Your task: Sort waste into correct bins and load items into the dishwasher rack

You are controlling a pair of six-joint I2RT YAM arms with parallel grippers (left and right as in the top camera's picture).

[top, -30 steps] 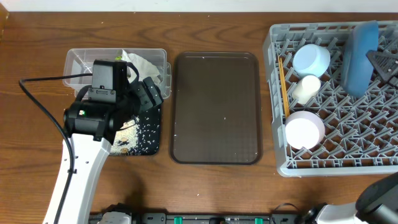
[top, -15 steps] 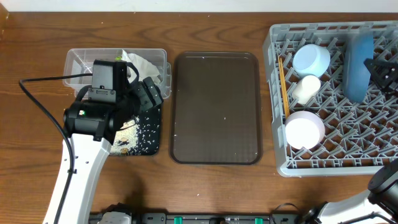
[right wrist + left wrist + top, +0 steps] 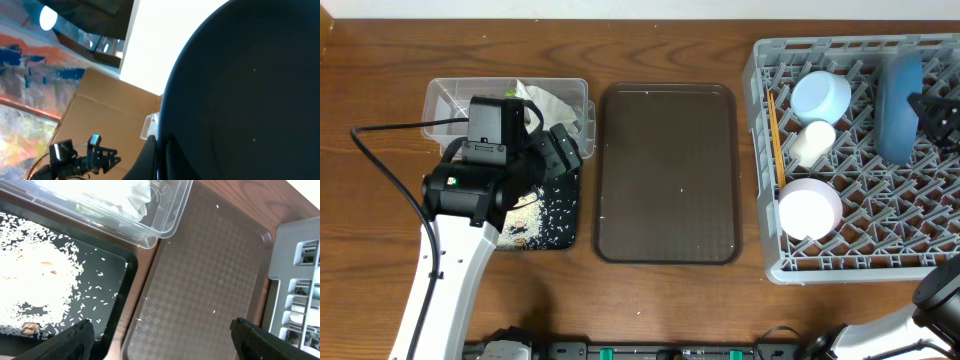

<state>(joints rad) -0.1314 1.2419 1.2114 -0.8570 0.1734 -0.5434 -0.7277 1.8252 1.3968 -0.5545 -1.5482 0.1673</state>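
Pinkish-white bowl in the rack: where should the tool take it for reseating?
Pinch the pinkish-white bowl by its upturned base, fingers clear of the rack wall, coming from above: its mouth seems to face down, so no finger can drop inside, and that wall crowds one side.

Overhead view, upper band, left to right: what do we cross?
clear tub → brown serving tray → then, inside the dishwasher rack: chopsticks → light-blue bowl → blue dish
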